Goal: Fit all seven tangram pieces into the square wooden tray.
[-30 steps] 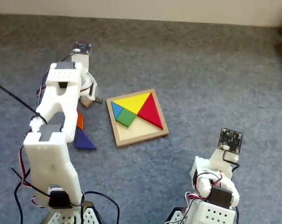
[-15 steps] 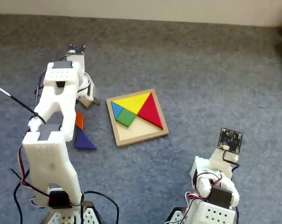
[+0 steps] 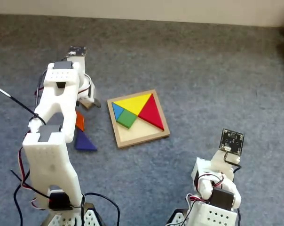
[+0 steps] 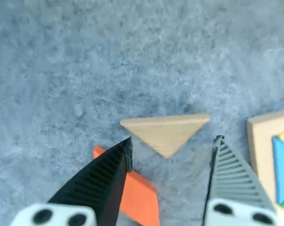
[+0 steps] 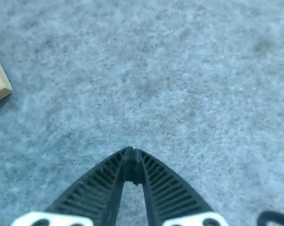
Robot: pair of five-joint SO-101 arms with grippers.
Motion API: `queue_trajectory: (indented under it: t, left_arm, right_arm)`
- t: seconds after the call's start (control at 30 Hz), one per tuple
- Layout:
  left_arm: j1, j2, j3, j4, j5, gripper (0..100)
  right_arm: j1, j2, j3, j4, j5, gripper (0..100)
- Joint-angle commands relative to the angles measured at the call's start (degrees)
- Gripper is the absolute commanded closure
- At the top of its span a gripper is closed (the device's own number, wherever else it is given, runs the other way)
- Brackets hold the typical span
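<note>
4 pieces seated, 3 on the carpet: left claw lines up on the wooden triangle

4 flat painted pieces lie in the square wooden tray, which sits mid-table on the grey carpet. They are a large yellow triangle, a large red triangle, a small blue triangle and a green square. All are packed flush into the tray's far part, and the near strip is bare pale wood.

3 pieces lie outside, on the left arm's side. An unpainted wooden triangle has an orange parallelogram just beside it, and a dark blue triangle lies nearer the arm's base.

The step in hand looks like the pick of the wooden triangle. The left gripper hangs over it, ribbed jaws spread wide to either side, holding nothing. The next move likely calls for a straight descent and a squeeze across thin, smooth edges. The piece is low and the nap soft, so the tips must sink into the pile, and the black jaw could nudge the orange piece.

The right gripper rests over bare carpet, jaws pressed together, empty.
</note>
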Motion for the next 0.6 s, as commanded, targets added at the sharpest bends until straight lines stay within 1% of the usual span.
queue_trajectory:
  t: [0.0,0.17,0.27,0.37,0.5,0.57]
  left_arm:
    - [0.31,-2.24,-3.82,-0.35,8.88,73]
    - [0.31,-2.51,-3.74,-0.35,22.95,73]
    - [0.31,-2.15,-3.65,-0.35,28.66,73]
    - [0.48,-2.07,-1.27,-0.79,32.00,73]
    - [1.45,-2.07,1.63,-1.14,32.62,73]
    - [1.63,-2.07,2.95,-2.73,32.62,73]
  right_arm:
    - [0.48,-1.10,7.69,0.48,0.53,99.3]
    - [0.57,-1.10,7.69,0.48,0.53,99.3]
    - [0.57,-1.10,7.69,0.48,0.53,99.3]
    - [0.57,-1.10,7.69,0.48,0.53,99.3]
    - [0.57,-1.10,7.69,0.48,0.53,99.3]
    - [0.57,-1.10,7.69,0.48,0.53,99.3]
